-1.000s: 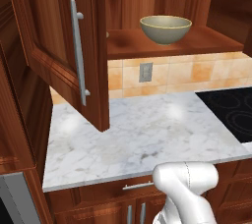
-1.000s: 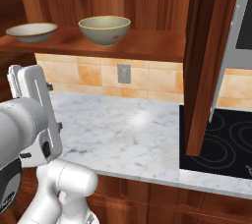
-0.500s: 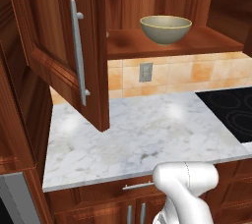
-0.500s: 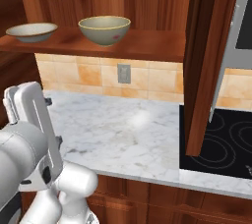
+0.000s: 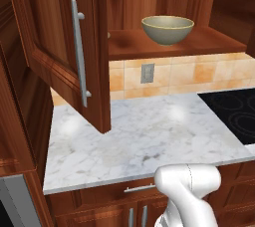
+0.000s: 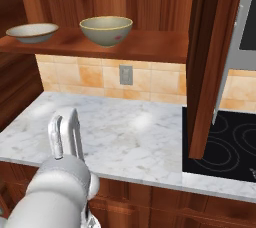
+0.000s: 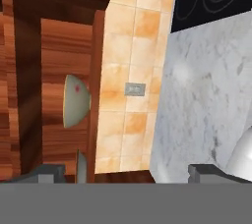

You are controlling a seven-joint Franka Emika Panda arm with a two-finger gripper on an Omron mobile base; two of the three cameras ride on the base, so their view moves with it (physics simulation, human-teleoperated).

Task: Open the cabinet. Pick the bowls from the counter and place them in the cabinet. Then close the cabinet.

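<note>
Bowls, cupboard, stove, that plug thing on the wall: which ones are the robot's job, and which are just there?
Part of the job:
- deep bowl on the cabinet shelf
- shallow bowl beside it
- cabinet, doors open
- left door, waiting to be shut
- counter
- claw, open and holding nothing

Just there:
- stovetop
- wall outlet
- tiled backsplash

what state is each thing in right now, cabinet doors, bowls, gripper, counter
cabinet: both doors swung open
left door: open, handle facing out
right door: open, seen edge-on
deep bowl: upright on the cabinet shelf
shallow bowl: upright on the same shelf, apart from the deep bowl
gripper: open, holding nothing, raised well above the counter
counter: no bowls on it
</note>
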